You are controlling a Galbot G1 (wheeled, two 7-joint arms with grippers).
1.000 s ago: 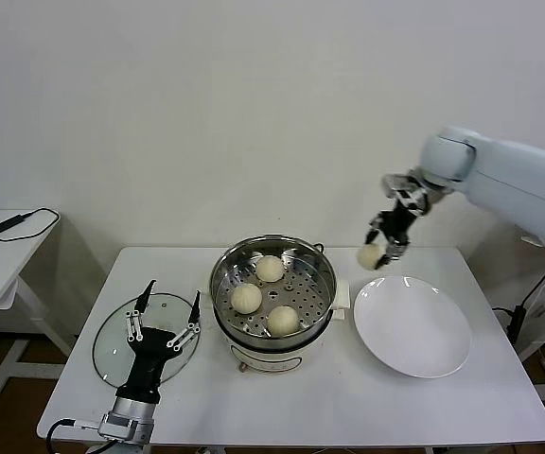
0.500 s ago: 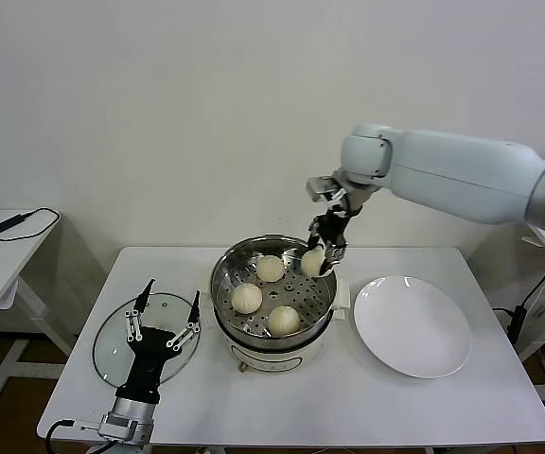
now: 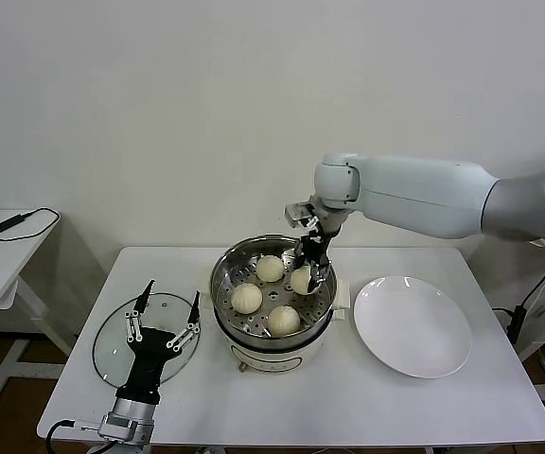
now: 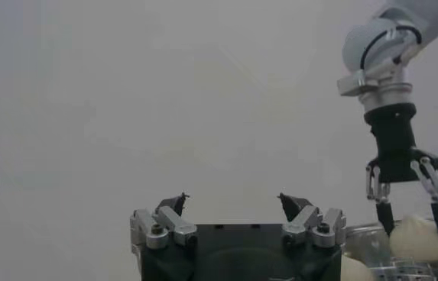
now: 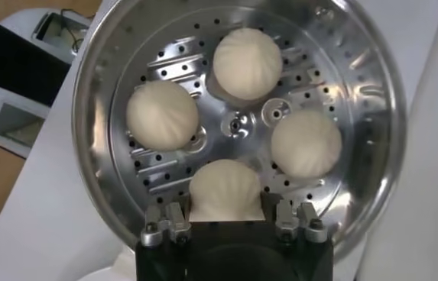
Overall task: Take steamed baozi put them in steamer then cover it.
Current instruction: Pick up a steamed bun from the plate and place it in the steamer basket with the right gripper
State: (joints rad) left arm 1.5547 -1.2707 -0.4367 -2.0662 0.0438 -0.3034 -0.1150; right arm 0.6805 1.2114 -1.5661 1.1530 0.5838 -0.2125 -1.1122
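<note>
Below the right claw, the steamer is shiny, mirror-bright metal with a perforated floor, the buns in it are smooth, matt dough, and beside the steamer lies a glossy white plate.

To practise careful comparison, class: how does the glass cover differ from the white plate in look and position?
The cover is clear glass with a metal rim; the plate is opaque white. The cover lies left of the steamer, under the open left end effector; the plate lies right of it, with nothing above. Both are round, lie flat on the table and carry no baozi.
</note>
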